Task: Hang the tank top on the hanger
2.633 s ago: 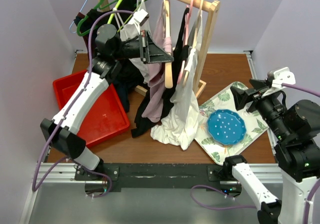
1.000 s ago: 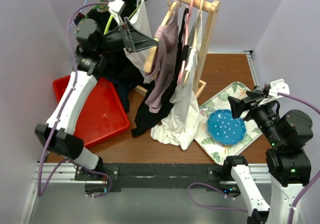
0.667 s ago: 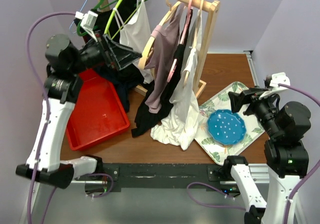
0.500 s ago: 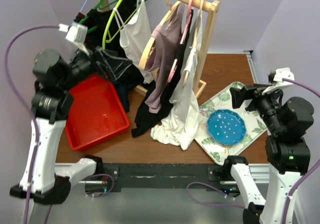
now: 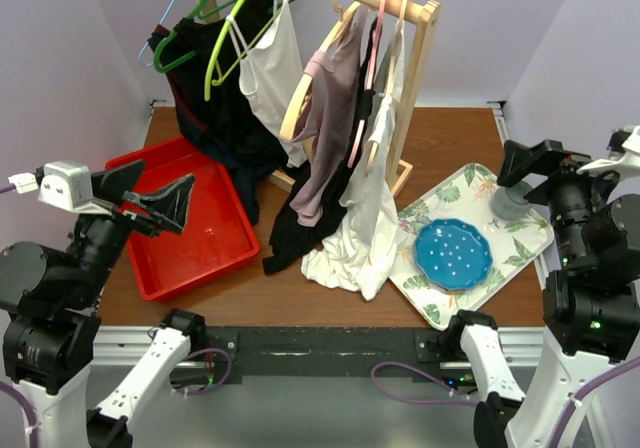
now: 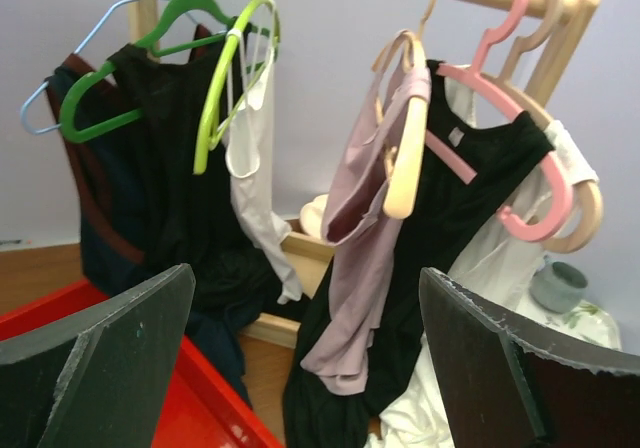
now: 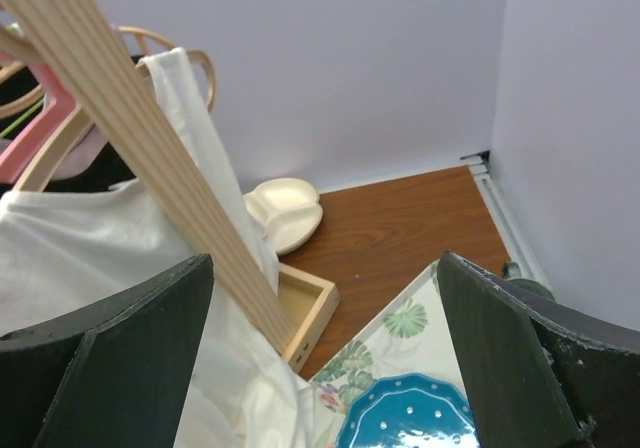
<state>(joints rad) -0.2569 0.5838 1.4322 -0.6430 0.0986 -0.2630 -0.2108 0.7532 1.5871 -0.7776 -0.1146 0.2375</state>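
The dusty-mauve tank top (image 5: 328, 118) (image 6: 365, 218) hangs on the pale wooden hanger (image 5: 298, 103) (image 6: 410, 163), whose hook sits over the rack's rail. One strap lies over the hanger's arm and the fabric droops below it. My left gripper (image 5: 150, 190) (image 6: 310, 368) is open and holds nothing. It stands well back from the rack, above the red bin, facing the garments. My right gripper (image 5: 535, 160) (image 7: 320, 368) is also open with nothing between its fingers, raised over the right side of the table beside the rack's end post.
The wooden rack (image 5: 415, 78) also carries black garments (image 5: 215, 98), a white tank top (image 5: 275, 63), green hangers (image 5: 225, 28) and a pink hanger (image 5: 372, 58). A red bin (image 5: 190, 238) sits left. A floral tray (image 5: 520, 253) holds a blue plate (image 5: 453, 253) and a grey cup (image 5: 510, 203).
My left gripper let go of the hanger, opened and drew back from the rack to the near left. The right gripper opened wide and lifted away to the right. The tank top now hangs free.
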